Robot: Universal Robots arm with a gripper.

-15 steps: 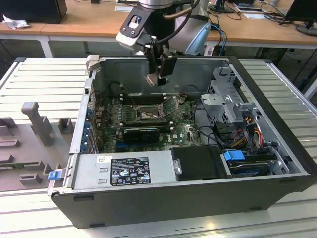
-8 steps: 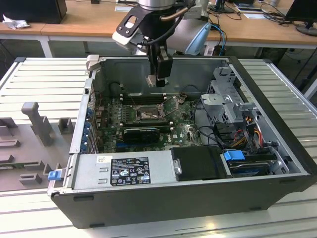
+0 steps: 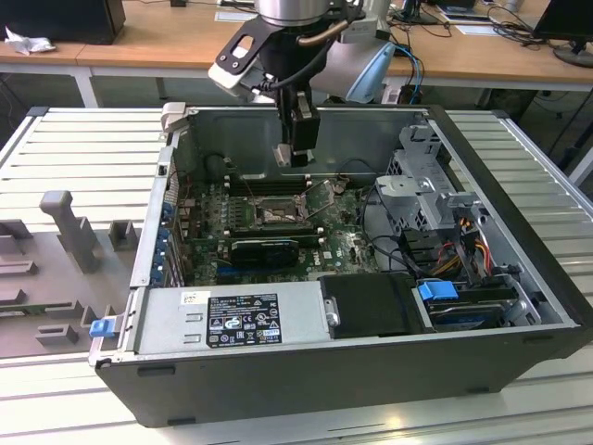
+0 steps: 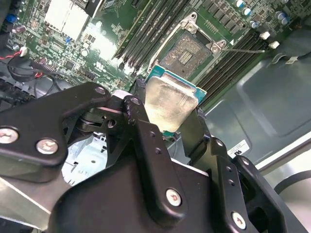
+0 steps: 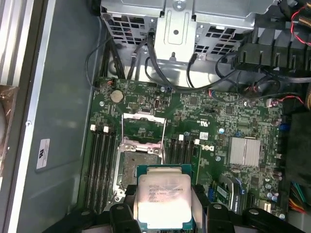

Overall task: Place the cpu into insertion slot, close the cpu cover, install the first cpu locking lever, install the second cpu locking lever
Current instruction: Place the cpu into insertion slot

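Note:
My gripper hangs above the motherboard inside the open computer case, shut on the cpu. The cpu is a pale silver square with a blue-green edge, clamped between the black fingers in both wrist views. The insertion slot lies below it on the green board, dark in its middle and with nothing in it. Seen in the exterior view, the insertion slot lies lower in the picture than the gripper. The cpu cover is swung open beside the slot, and in the exterior view this cover stands tilted up.
Long black memory slots flank the socket on both sides. A black card lies across the board, with the power supply in front of it. A metal drive cage and loose cables fill the exterior view's right.

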